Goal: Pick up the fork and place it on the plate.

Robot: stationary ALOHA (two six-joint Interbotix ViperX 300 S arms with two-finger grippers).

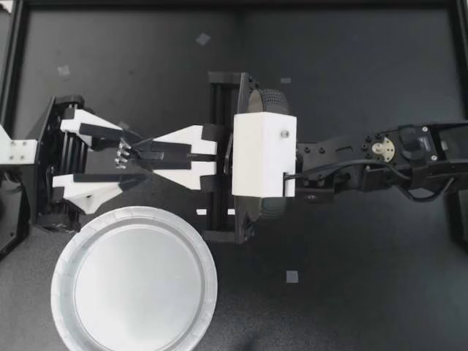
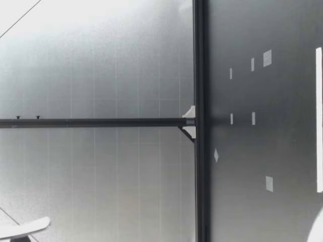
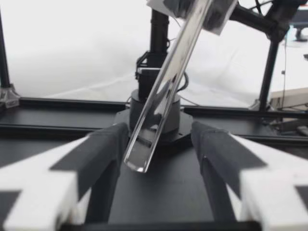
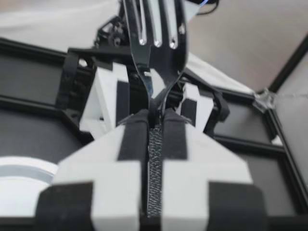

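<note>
Reaching across the dark surface in the top view, the right gripper held the shiny metal fork in closed jaws, with the tines pointing up. The left gripper's jaws stood wide, one on each side of the handle. The round silver-grey plate lay empty on the surface, just beside the left gripper.

The low view showed the surface with pale tape marks. No gripper could be named there, and the fork was out of sight.

In the left wrist view, the fork slanted down between the wide jaws. Its free end sat close to one pad, but contact could not be confirmed.

In the right wrist view, the right gripper pinched the fork at its neck with narrow jaws. The tines pointed up.

The step in hand appeared to be a handover to the left gripper, with the fork clear of the plate. To do it well:
- Centre the fork between the left pads.
- Close the left jaws squarely on its flat faces.
- Open the right jaws only once that hold is firm.

An early release would probably drop the fork onto the surface.
</note>
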